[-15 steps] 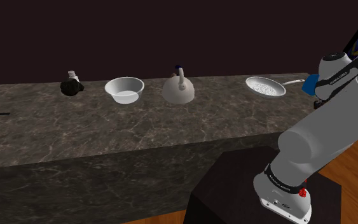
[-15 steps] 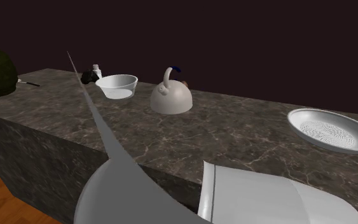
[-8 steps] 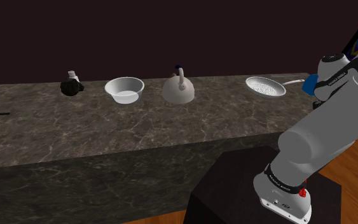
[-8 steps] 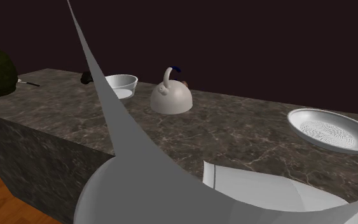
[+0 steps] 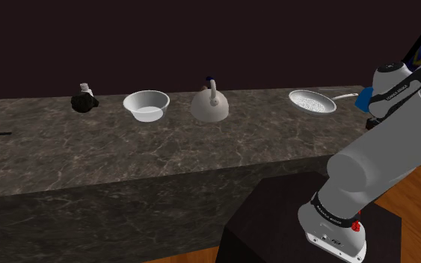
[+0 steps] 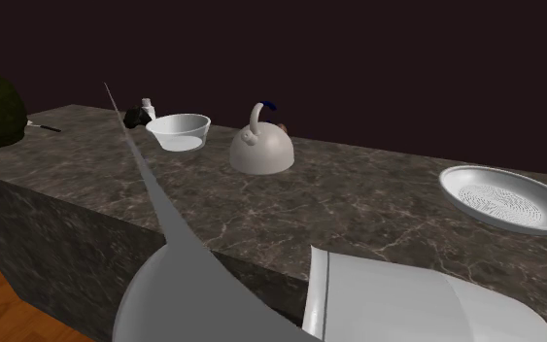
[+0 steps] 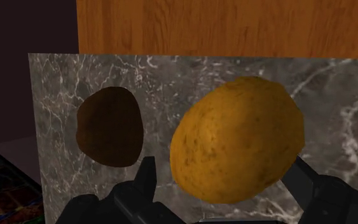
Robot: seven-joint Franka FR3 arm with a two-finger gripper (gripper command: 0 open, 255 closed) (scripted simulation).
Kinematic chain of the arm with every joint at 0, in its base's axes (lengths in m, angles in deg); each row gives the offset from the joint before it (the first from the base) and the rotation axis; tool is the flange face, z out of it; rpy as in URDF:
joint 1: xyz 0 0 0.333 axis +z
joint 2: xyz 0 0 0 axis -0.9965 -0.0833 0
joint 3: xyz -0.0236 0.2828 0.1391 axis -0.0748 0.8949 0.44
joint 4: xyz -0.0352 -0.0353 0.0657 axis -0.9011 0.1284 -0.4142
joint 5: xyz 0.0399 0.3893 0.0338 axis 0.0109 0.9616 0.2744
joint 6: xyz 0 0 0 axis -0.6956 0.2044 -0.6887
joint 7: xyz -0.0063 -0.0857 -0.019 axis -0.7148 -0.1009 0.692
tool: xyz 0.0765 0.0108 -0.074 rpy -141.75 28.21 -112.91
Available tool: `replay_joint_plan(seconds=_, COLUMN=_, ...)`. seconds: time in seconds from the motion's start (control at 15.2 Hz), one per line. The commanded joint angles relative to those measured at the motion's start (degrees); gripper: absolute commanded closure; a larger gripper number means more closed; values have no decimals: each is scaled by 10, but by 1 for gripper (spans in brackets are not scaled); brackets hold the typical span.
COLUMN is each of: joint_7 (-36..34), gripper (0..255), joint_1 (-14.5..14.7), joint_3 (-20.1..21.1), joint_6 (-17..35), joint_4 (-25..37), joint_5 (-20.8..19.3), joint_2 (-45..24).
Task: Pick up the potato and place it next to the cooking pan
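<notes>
The potato, yellow-brown and oval, lies between my gripper's two black fingers over the marble counter. The fingers stand apart: a gap shows between the left fingertip and the potato, while the right fingertip sits at its edge. A dark round object lies on the marble beside the potato. The cooking pan, pale with a dotted base and a thin handle, rests at the counter's far right in the shoulder view, and it shows as the pan in the second exterior view.
A white kettle, a white bowl and a dark lump with a small white bottle stand along the counter's back edge. Wooden floor lies beyond the counter's edge. The arm's grey body fills the second exterior view's foreground.
The shoulder view looks the same throughout except for the arm's upper part, which shifted a little and is now back. In the second exterior view the grey arm surface spread wide half a second ago and is narrow again.
</notes>
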Motion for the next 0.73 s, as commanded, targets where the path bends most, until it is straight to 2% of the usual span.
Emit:
replay_joint_plan(seconds=0.0, joint_7=-4, gripper=0, joint_1=-11, joint_3=36, joint_6=-70, joint_4=-9, joint_5=-20, joint_2=69)
replay_joint_plan(seconds=0.13, joint_7=2, gripper=0, joint_1=-29, joint_3=82, joint_6=-129, joint_4=-18, joint_5=-19, joint_2=126)
replay_joint_plan(seconds=0.66, joint_7=3, gripper=0, joint_1=-31, joint_3=83, joint_6=-128, joint_4=-18, joint_5=-18, joint_2=125)
